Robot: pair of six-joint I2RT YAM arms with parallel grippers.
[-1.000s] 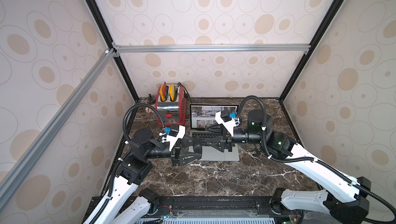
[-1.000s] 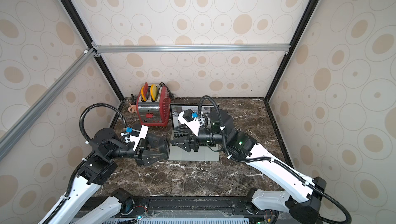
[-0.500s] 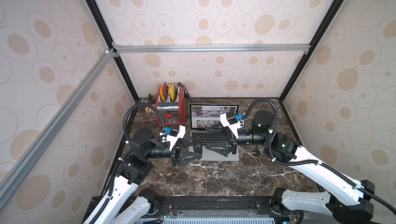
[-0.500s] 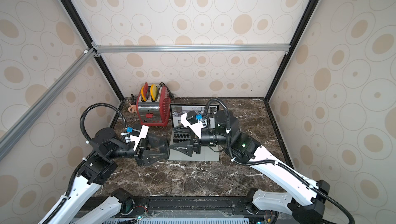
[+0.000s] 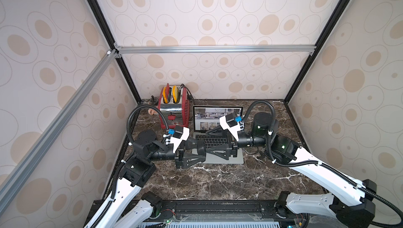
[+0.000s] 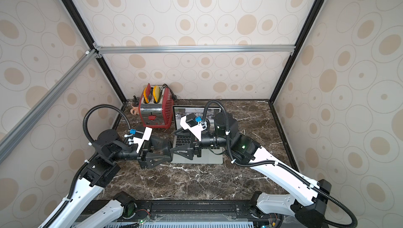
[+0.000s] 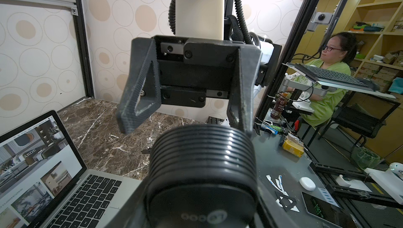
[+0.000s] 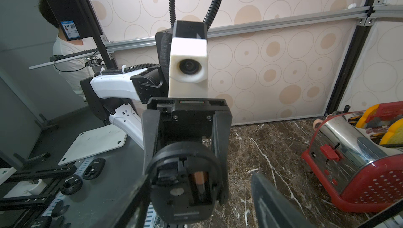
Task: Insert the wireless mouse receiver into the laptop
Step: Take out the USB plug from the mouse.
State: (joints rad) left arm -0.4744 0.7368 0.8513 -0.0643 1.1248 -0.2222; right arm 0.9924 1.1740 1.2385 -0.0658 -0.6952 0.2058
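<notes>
My left gripper (image 5: 201, 150) (image 6: 168, 150) (image 8: 186, 163) is shut on a black wireless mouse (image 5: 201, 148) (image 6: 166, 147) (image 7: 202, 172), held in the air by the laptop's front left corner. In the right wrist view the mouse's (image 8: 185, 185) underside faces the camera, and the orange-tipped receiver (image 8: 198, 178) sits in its open slot. My right gripper (image 5: 206, 141) (image 6: 172, 142) (image 7: 184, 124) (image 8: 200, 185) is open, with one finger on either side of the mouse. The silver laptop (image 5: 237, 159) (image 6: 209, 159) (image 7: 65, 194) stands open behind, its screen lit.
A red and chrome toaster (image 5: 173, 111) (image 6: 154, 111) (image 8: 359, 161) stands at the back left, close to the laptop's left edge. A small mug (image 6: 134, 110) sits in the back left corner. Patterned walls and black frame posts close in three sides of the marble table (image 5: 218, 183).
My right gripper has opened wider and its arm has drawn back a little to the right. The left gripper and the mouse have stayed where they were.
</notes>
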